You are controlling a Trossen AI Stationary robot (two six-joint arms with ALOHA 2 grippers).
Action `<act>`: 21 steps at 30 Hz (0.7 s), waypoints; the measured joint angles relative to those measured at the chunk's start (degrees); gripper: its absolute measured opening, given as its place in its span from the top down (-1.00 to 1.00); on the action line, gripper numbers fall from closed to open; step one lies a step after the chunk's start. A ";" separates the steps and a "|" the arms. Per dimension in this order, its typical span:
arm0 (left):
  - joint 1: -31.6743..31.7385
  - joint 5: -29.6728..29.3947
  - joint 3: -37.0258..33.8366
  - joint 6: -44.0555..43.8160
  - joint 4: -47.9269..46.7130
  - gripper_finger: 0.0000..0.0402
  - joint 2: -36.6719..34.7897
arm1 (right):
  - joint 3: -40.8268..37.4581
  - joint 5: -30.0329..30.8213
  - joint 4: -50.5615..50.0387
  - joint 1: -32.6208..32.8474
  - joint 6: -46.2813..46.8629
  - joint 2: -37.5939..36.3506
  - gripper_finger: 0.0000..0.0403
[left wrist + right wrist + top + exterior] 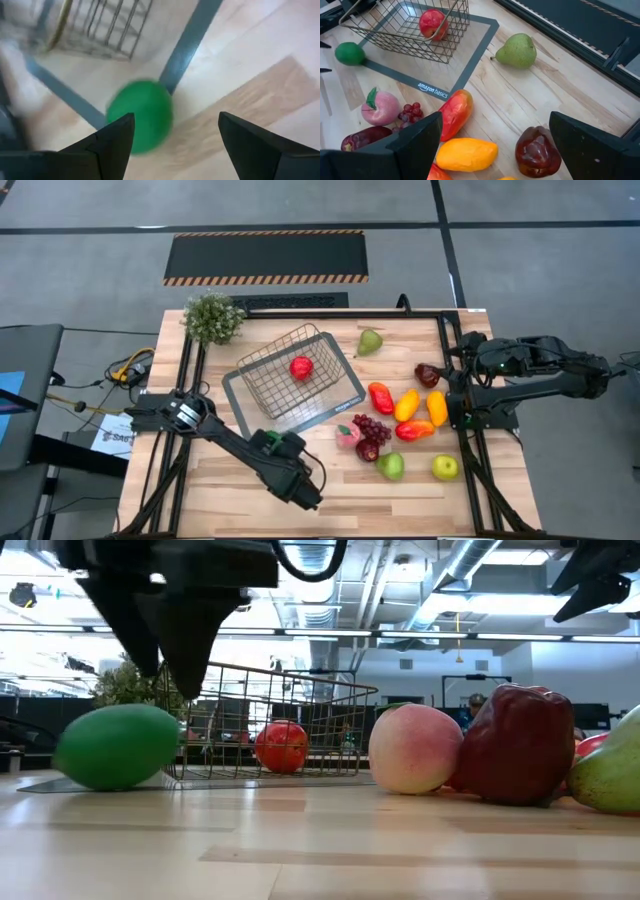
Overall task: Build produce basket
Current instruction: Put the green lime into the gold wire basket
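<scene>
At the tray's near corner, a green lime [141,116] lies on the counter [330,490], hidden under the left gripper [298,477] from above but clear between its spread fingers at the wrist. A red apple [301,367] sits in the wire basket [325,367]. The right gripper [492,142] hovers spread over loose produce [405,428].

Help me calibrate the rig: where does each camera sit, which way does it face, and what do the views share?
High: overhead, looking straight down; both arms, basket visible.
Low: table height, looking level; left arm's dark body hangs above the green ball.
Left wrist: on the left arm, looking down past the open left gripper at that ball.
Right wrist: past the open right gripper toward the pear.
All four share the basket.
</scene>
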 joint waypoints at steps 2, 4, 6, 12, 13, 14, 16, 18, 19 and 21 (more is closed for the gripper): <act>-0.17 -0.96 -0.02 5.05 -0.14 -0.38 -0.33 | 0.00 0.00 0.00 -0.02 0.00 0.00 -0.91; -0.17 -1.17 -0.63 9.24 -0.20 -0.38 -0.44 | 0.00 0.00 0.03 -0.01 0.00 -0.02 -0.91; -0.17 -1.30 -0.75 13.16 -0.02 -0.38 -0.27 | 0.00 0.00 0.04 -0.02 0.01 -0.01 -0.91; -0.91 -4.73 -0.73 15.93 -0.13 -0.38 -0.32 | 0.00 0.02 0.09 0.00 0.00 -0.02 -0.91; -1.20 -5.49 -0.73 15.54 -0.15 -0.38 -0.32 | 0.00 0.02 0.09 -0.02 0.00 -0.02 -0.91; -1.37 -5.97 -0.74 15.29 -0.10 -0.38 -0.32 | 0.00 0.02 0.12 -0.01 0.01 0.00 -0.91; -1.43 -6.01 -1.16 15.13 -0.11 -0.38 -0.32 | 0.00 0.02 0.13 -0.01 0.02 -0.02 -0.91; -1.35 -4.56 -1.64 14.48 -0.05 -0.38 -0.39 | 0.00 0.02 0.15 0.00 0.02 0.00 -0.91; -1.44 -3.74 -2.06 14.20 0.05 -0.38 -0.87 | 0.00 0.02 0.13 -0.02 0.02 0.00 -0.91; -1.82 -2.46 -2.51 12.86 -0.15 -0.38 -2.55 | 0.00 0.04 0.13 -0.02 0.02 -0.02 -0.91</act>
